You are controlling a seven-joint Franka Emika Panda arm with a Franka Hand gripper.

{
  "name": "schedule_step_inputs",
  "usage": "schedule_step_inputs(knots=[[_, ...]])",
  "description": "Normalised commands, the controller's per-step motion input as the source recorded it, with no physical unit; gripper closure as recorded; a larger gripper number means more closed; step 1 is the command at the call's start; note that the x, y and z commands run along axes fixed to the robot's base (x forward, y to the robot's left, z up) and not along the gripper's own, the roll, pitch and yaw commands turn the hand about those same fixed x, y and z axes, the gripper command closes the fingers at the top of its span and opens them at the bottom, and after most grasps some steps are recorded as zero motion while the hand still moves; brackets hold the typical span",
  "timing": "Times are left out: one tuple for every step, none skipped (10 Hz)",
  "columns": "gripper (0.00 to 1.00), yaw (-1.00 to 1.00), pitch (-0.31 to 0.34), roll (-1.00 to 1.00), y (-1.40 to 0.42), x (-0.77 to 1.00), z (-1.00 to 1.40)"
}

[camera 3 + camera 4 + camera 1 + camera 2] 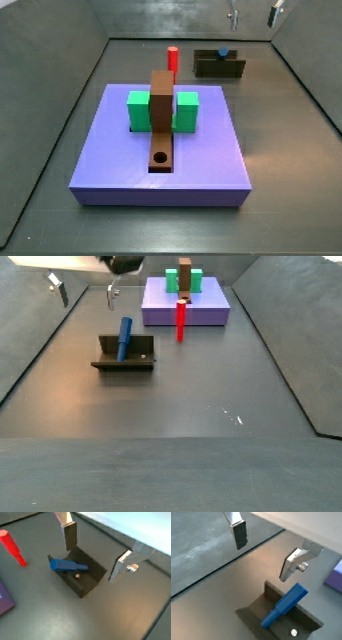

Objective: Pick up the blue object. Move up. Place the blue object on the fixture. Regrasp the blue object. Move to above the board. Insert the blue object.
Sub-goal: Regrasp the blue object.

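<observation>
Blue object (124,338) leaning in fixture (124,360), gripper (83,293) open above, red peg (181,320) nearby

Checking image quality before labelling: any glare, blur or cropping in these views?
In a side view, small glints mark the floor; in both wrist views the open gripper looks soft-edged above the blue object on the fixture; in a side view the gripper is cropped.
</observation>
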Motion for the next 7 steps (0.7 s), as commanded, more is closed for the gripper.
schedule_step_inputs(knots=[[0.00,0.35,0.031,1.00,0.00,0.00,0.00],[0.00,0.32,0.020,1.00,0.00,0.00,0.00],[0.00,0.27,0.006,1.00,0.00,0.00,0.00],[0.00,0.21,0.020,1.00,0.00,-0.11,0.00],[0.00,0.02,0.009,1.00,0.00,-0.24,0.00],[0.00,0.00,0.000,1.00,0.00,-0.29,0.00],[0.00,-0.08,0.020,1.00,0.00,-0.42,0.08]])
